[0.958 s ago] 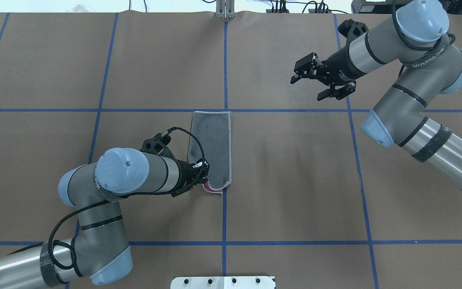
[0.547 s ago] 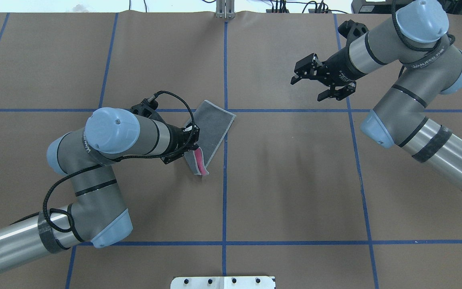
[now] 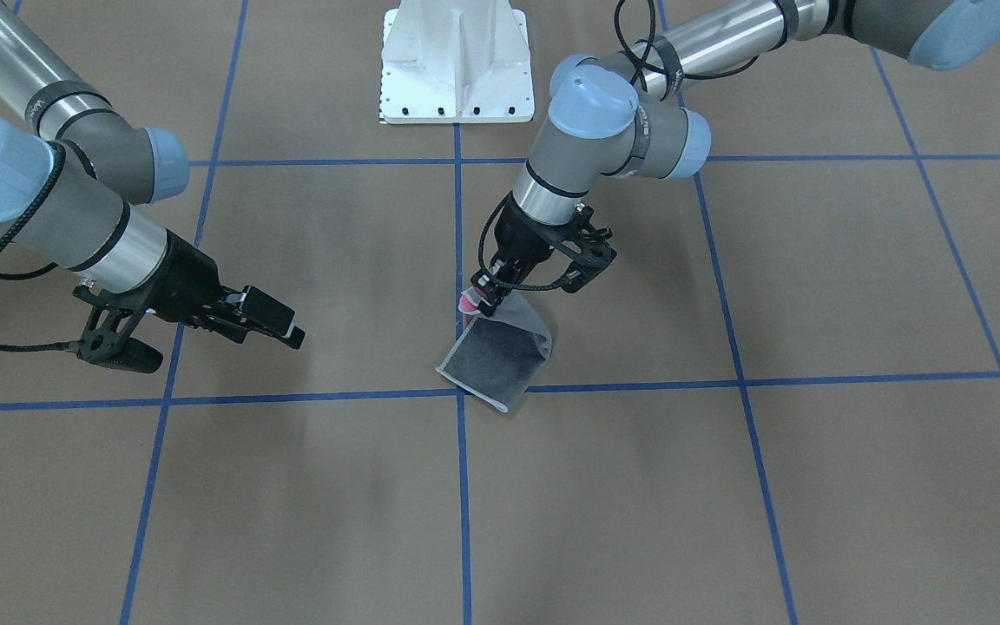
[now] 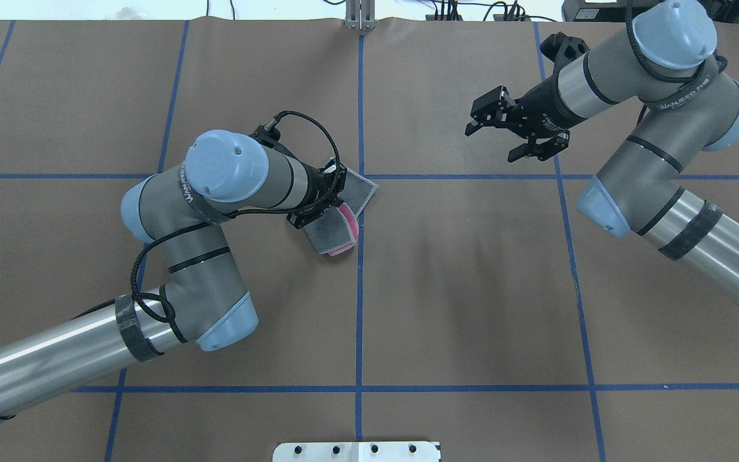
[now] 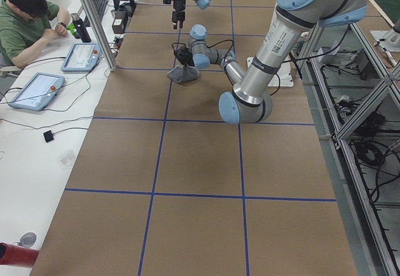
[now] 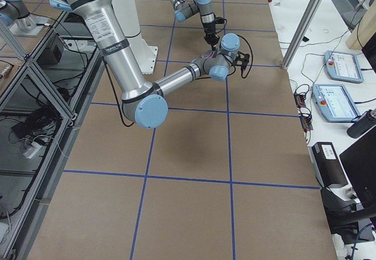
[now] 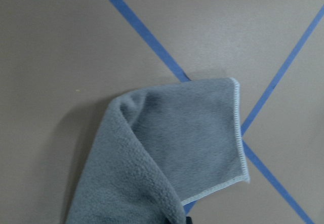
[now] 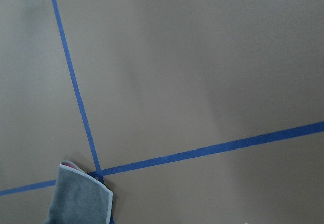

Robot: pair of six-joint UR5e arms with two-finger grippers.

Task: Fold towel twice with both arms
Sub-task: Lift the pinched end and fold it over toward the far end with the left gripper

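Note:
The towel (image 4: 351, 194) lies near the table's middle, folded into a narrow strip, dark grey face out, with a pink-red edge (image 4: 346, 226) showing. My left gripper (image 4: 336, 199) is shut on the strip's near end and holds it lifted and curled over the rest. In the front view the left gripper (image 3: 487, 297) pinches the raised end while the far end of the towel (image 3: 500, 358) rests on the table. The left wrist view shows the grey towel (image 7: 172, 148) hanging in a fold. My right gripper (image 4: 504, 131) is open and empty, far right and apart from the towel.
Brown paper covers the table (image 4: 472, 289), marked with a blue tape grid. The white pedestal base (image 3: 455, 61) stands at the robot's side. A metal bracket (image 4: 360, 16) sits at the far edge. An operator (image 5: 25, 20) sits beyond the table's far side with tablets.
My left gripper has carried the towel's near end up and toward the far side, doubling the strip over itself and turning it askew. The right arm has not moved.

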